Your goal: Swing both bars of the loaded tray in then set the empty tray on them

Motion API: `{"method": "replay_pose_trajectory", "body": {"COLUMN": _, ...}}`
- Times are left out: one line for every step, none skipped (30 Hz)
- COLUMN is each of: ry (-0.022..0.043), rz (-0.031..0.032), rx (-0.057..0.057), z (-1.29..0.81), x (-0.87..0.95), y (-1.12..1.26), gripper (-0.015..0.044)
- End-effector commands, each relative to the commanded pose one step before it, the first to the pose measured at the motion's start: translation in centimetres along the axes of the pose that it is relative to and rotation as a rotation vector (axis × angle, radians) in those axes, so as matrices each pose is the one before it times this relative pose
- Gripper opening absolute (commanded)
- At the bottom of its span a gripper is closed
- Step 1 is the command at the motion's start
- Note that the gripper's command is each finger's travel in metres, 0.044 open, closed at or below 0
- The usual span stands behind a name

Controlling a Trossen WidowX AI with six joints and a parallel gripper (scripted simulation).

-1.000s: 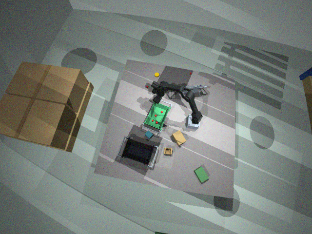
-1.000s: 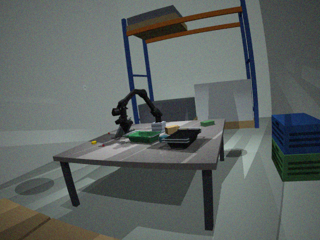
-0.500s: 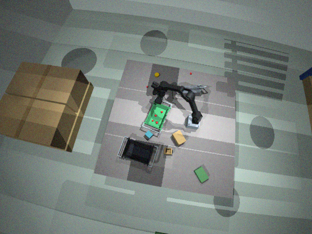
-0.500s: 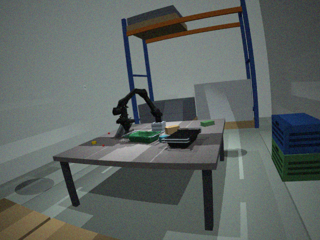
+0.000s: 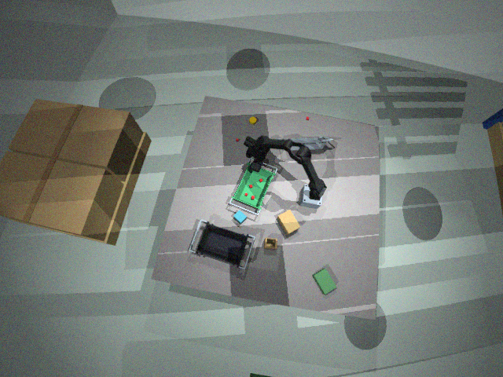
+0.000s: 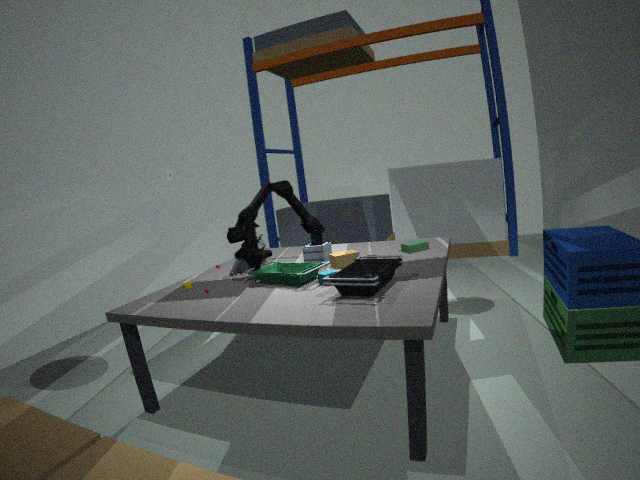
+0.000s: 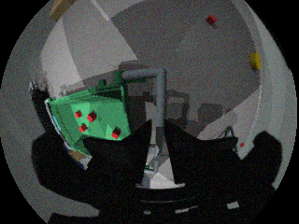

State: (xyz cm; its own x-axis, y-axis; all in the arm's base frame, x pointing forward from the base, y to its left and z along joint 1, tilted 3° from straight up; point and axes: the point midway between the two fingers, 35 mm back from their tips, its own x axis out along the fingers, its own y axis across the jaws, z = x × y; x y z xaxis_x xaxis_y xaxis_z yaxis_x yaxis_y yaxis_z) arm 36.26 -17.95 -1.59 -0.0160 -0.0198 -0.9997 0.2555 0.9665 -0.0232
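The loaded green tray (image 5: 244,180) (image 6: 286,272) (image 7: 103,107) holds several small red blocks (image 5: 250,186) (image 7: 92,116) and stands mid-table. My gripper (image 5: 255,165) (image 6: 250,258) (image 7: 157,122) is at the tray's far end, fingers narrow, gripping nothing. The far wire bar (image 7: 146,75) lies swung out right in front of the fingertips, its crossbar in line with the gap. The near bar (image 5: 257,211) lies swung out over the near end. The empty black tray (image 5: 221,245) (image 6: 364,276) lies on the table beside the green tray's near end, its own bars out over its ends.
A blue block (image 5: 240,217), a tan block (image 5: 288,221), a small brown box (image 5: 270,243) and a green block (image 5: 324,281) lie on the table. A yellow piece (image 5: 253,119) and loose red cubes (image 5: 307,118) lie beyond the gripper. The arm's base (image 5: 312,196) stands right of the green tray.
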Motion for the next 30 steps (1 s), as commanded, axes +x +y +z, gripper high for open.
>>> {"method": "replay_pose_trajectory", "body": {"ry": -0.00337, "rz": -0.00389, "rx": -0.0056, "z": 0.078, "x": -0.566, "y": 0.360, "gripper": 0.0084}}
{"method": "replay_pose_trajectory", "body": {"ry": -0.00003, "rz": 0.00022, "rx": 0.0000, "z": 0.007, "x": -0.494, "y": 0.266, "gripper": 0.0084}}
{"method": "replay_pose_trajectory", "body": {"ry": -0.00002, "rz": 0.00028, "rx": 0.0000, "z": -0.003, "x": -0.616, "y": 0.333, "gripper": 0.0084}}
{"method": "replay_pose_trajectory", "body": {"ry": -0.00001, "rz": 0.00022, "rx": 0.0000, "z": -0.011, "x": -0.481, "y": 0.261, "gripper": 0.0084}}
{"method": "replay_pose_trajectory", "body": {"ry": 0.00000, "rz": 0.00007, "rx": 0.0000, "z": -0.003, "x": -0.142, "y": 0.090, "gripper": 0.0084}}
{"method": "replay_pose_trajectory", "body": {"ry": 0.00000, "rz": 0.00011, "rx": 0.0000, "z": -0.001, "x": -0.123, "y": 0.138, "gripper": 0.0084}}
{"method": "replay_pose_trajectory", "body": {"ry": -0.00001, "rz": 0.00017, "rx": 0.0000, "z": 0.000, "x": -0.148, "y": 0.202, "gripper": 0.0084}}
{"method": "replay_pose_trajectory", "body": {"ry": -0.00001, "rz": 0.00020, "rx": 0.0000, "z": 0.001, "x": -0.152, "y": 0.243, "gripper": 0.0084}}
{"method": "replay_pose_trajectory", "body": {"ry": -0.00001, "rz": 0.00021, "rx": 0.0000, "z": 0.001, "x": -0.136, "y": 0.256, "gripper": 0.0084}}
{"method": "replay_pose_trajectory", "body": {"ry": -0.00001, "rz": 0.00021, "rx": 0.0000, "z": 0.001, "x": -0.113, "y": 0.253, "gripper": 0.0084}}
{"method": "replay_pose_trajectory", "body": {"ry": 0.00000, "rz": 0.00020, "rx": 0.0000, "z": 0.001, "x": -0.090, "y": 0.244, "gripper": 0.0084}}
{"method": "replay_pose_trajectory", "body": {"ry": 0.00000, "rz": 0.00019, "rx": 0.0000, "z": 0.001, "x": -0.070, "y": 0.234, "gripper": 0.0084}}
{"method": "replay_pose_trajectory", "body": {"ry": 0.00000, "rz": 0.00018, "rx": 0.0000, "z": 0.000, "x": -0.053, "y": 0.227, "gripper": 0.0084}}
{"method": "replay_pose_trajectory", "body": {"ry": 0.00000, "rz": 0.00018, "rx": 0.0000, "z": 0.000, "x": -0.039, "y": 0.220, "gripper": 0.0084}}
{"method": "replay_pose_trajectory", "body": {"ry": 0.00000, "rz": 0.00017, "rx": 0.0000, "z": 0.000, "x": -0.026, "y": 0.210, "gripper": 0.0084}}
{"method": "replay_pose_trajectory", "body": {"ry": 0.00000, "rz": 0.00017, "rx": 0.0000, "z": 0.000, "x": -0.014, "y": 0.207, "gripper": 0.0084}}
{"method": "replay_pose_trajectory", "body": {"ry": 0.00000, "rz": 0.00018, "rx": 0.0000, "z": 0.000, "x": -0.003, "y": 0.219, "gripper": 0.0084}}
{"method": "replay_pose_trajectory", "body": {"ry": 0.00000, "rz": 0.00014, "rx": 0.0000, "z": 0.000, "x": 0.009, "y": 0.174, "gripper": 0.0084}}
{"method": "replay_pose_trajectory", "body": {"ry": 0.00000, "rz": 0.00022, "rx": 0.0000, "z": 0.001, "x": 0.036, "y": 0.272, "gripper": 0.0084}}
{"method": "replay_pose_trajectory", "body": {"ry": 0.00000, "rz": 0.00031, "rx": 0.0000, "z": 0.001, "x": 0.081, "y": 0.383, "gripper": 0.0084}}
{"method": "replay_pose_trajectory", "body": {"ry": 0.00000, "rz": 0.00037, "rx": 0.0000, "z": 0.001, "x": 0.142, "y": 0.457, "gripper": 0.0084}}
{"method": "replay_pose_trajectory", "body": {"ry": 0.00000, "rz": 0.00035, "rx": 0.0000, "z": 0.000, "x": 0.185, "y": 0.438, "gripper": 0.0084}}
{"method": "replay_pose_trajectory", "body": {"ry": 0.00001, "rz": 0.00031, "rx": 0.0000, "z": -0.001, "x": 0.217, "y": 0.392, "gripper": 0.0084}}
{"method": "replay_pose_trajectory", "body": {"ry": 0.00001, "rz": 0.00028, "rx": 0.0000, "z": -0.001, "x": 0.246, "y": 0.349, "gripper": 0.0084}}
{"method": "replay_pose_trajectory", "body": {"ry": 0.00001, "rz": 0.00026, "rx": 0.0000, "z": -0.001, "x": 0.294, "y": 0.325, "gripper": 0.0084}}
{"method": "replay_pose_trajectory", "body": {"ry": 0.00001, "rz": 0.00025, "rx": 0.0000, "z": -0.001, "x": 0.381, "y": 0.321, "gripper": 0.0084}}
{"method": "replay_pose_trajectory", "body": {"ry": 0.00001, "rz": 0.00025, "rx": 0.0000, "z": -0.004, "x": 0.390, "y": 0.316, "gripper": 0.0084}}
{"method": "replay_pose_trajectory", "body": {"ry": 0.00001, "rz": 0.00009, "rx": 0.0000, "z": -0.003, "x": 0.146, "y": 0.118, "gripper": 0.0084}}
{"method": "replay_pose_trajectory", "body": {"ry": 0.00000, "rz": 0.00000, "rx": 0.0000, "z": 0.000, "x": 0.000, "y": 0.000, "gripper": 0.0084}}
{"method": "replay_pose_trajectory", "body": {"ry": -0.00002, "rz": -0.00001, "rx": 0.0000, "z": 0.014, "x": -0.128, "y": -0.016, "gripper": 0.0084}}
